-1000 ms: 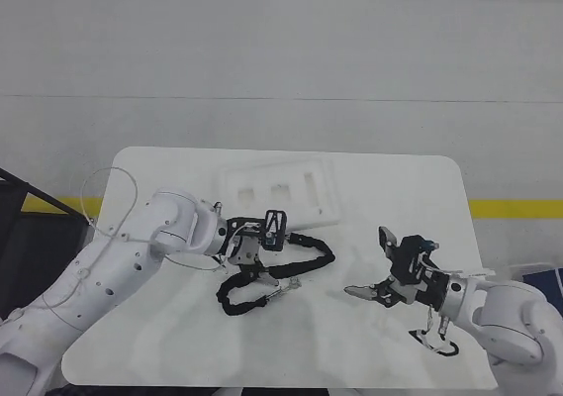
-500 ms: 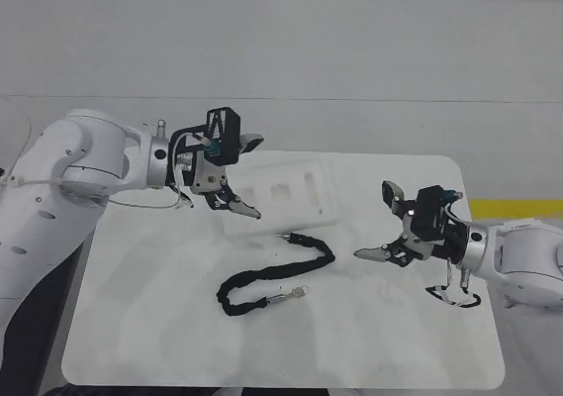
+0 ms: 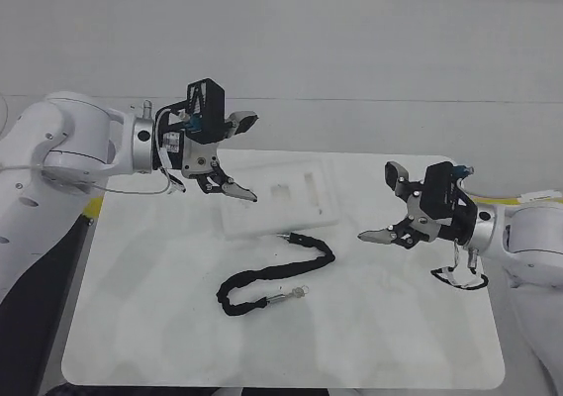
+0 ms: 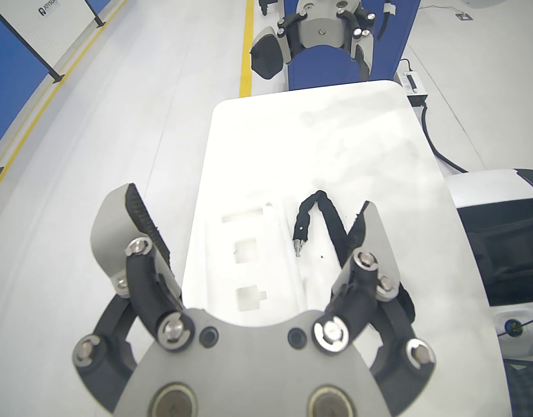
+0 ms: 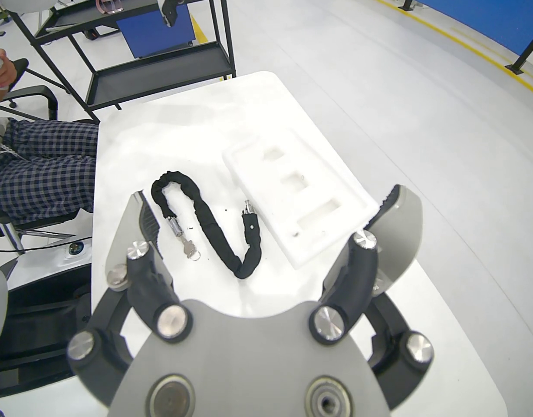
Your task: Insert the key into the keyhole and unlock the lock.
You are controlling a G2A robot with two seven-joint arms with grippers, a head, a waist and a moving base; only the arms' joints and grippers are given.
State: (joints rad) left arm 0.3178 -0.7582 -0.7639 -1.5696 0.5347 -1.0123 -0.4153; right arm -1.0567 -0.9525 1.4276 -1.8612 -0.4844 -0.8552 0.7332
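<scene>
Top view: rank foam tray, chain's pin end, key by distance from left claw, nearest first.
1. Foam tray, by the left claw, table's far side.
2. Chain's pin end, at the tray's near edge.
3. Key, mid-table, toward the robot.

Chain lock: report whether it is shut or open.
Open: its pin end lies free beside the foam tray, apart from the cylinder end bearing the key.

The right gripper (image 5: 266,200) stands wide open above the white table (image 5: 184,123), holding nothing. On the table lies the black chain lock (image 5: 214,227), curved. The key (image 5: 189,250) seems to sit in its metal cylinder (image 5: 174,226) — how deep, I cannot tell. The chain's free end lies just beside the white foam tray (image 5: 249,162).
</scene>
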